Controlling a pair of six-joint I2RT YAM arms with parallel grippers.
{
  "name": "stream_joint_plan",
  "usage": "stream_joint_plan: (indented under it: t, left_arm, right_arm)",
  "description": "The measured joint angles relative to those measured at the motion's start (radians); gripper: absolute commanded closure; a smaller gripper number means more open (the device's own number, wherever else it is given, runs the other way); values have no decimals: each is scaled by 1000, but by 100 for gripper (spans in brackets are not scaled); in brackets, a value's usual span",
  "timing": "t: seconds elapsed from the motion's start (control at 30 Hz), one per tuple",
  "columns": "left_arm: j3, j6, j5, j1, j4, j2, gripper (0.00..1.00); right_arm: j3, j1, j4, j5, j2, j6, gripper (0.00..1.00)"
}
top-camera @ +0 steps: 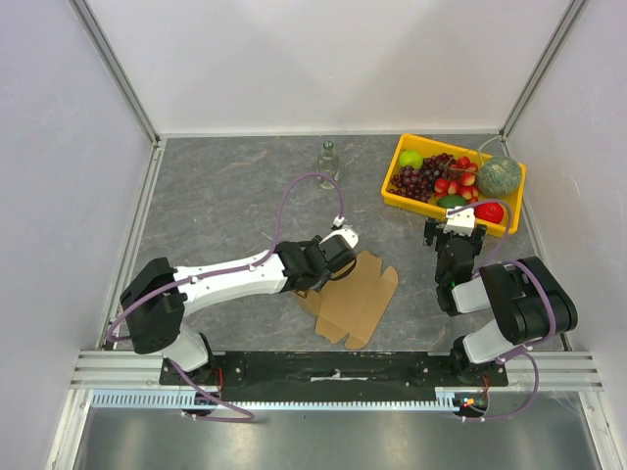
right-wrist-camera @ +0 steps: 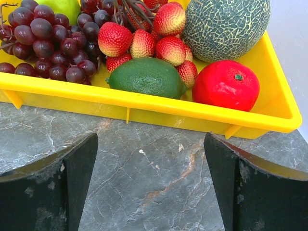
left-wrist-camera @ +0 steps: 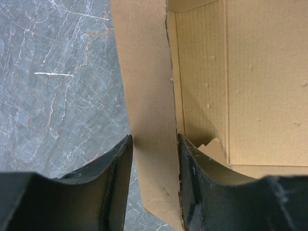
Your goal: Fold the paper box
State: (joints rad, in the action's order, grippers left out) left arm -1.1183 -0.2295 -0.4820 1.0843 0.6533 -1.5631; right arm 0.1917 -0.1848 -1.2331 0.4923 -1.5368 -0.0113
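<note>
The paper box (top-camera: pixel 358 299) is a partly folded brown die-cut cardboard sheet, with a side standing up, on the grey table in front of the arms. My left gripper (top-camera: pixel 338 257) sits over its far left corner. In the left wrist view a long side flap (left-wrist-camera: pixel 144 72) of the box (left-wrist-camera: pixel 260 86) runs up between the fingers of the left gripper (left-wrist-camera: pixel 155 144). The right finger rests against the flap's edge. A thin strip of table shows between the flap and the left finger. My right gripper (top-camera: pixel 453 230) (right-wrist-camera: pixel 150 144) stands wide open over bare table, apart from the box.
A yellow tray (top-camera: pixel 392 186) (right-wrist-camera: pixel 144 108) of plastic fruit stands at the back right, just beyond the right gripper's fingertips. A small clear bottle (top-camera: pixel 328 157) stands at the back centre. White walls close the table on three sides.
</note>
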Motion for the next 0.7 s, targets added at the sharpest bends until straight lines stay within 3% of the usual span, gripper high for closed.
stream_joint_plan:
  t: [0.13, 0.7]
  left_arm:
    - [0, 2, -19, 0, 4, -15, 61]
    - [43, 2, 32, -23, -45, -15, 70]
  right_arm:
    - [0, 0, 0, 0, 0, 0, 2]
    - [0, 0, 0, 0, 0, 0, 2]
